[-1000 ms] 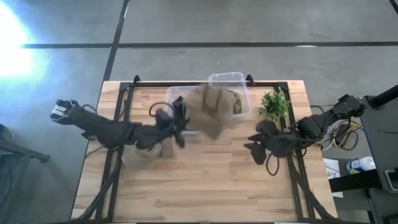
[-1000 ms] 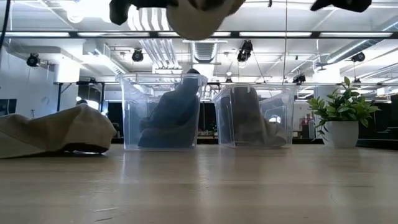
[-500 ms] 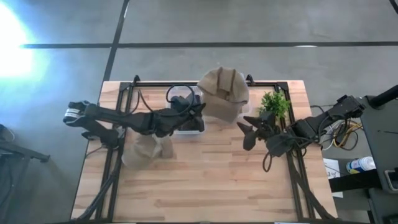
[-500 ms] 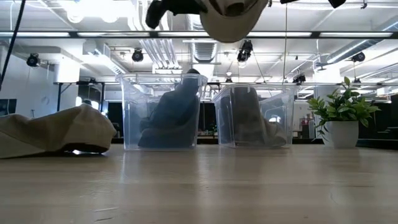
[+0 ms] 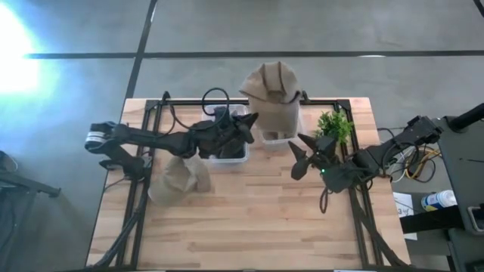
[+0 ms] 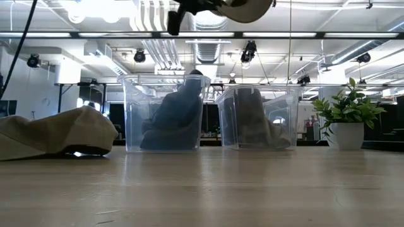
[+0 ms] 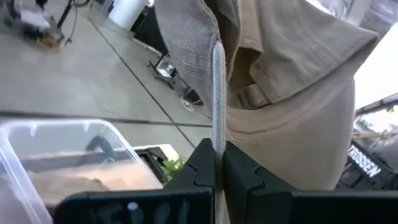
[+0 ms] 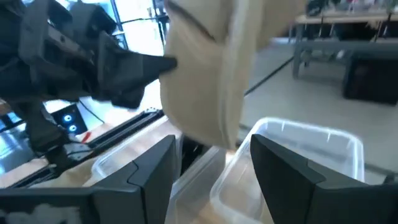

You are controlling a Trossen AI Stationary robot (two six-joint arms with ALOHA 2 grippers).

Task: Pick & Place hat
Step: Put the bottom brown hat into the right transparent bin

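Above the right bin hangs the tan hat, pinched by its brim in the left gripper, whose fingers are clamped tight on the fabric. Picking looks done; lowering and releasing remain. Near the plant, the right gripper waits partly open and empty. Another hat lies on the table.
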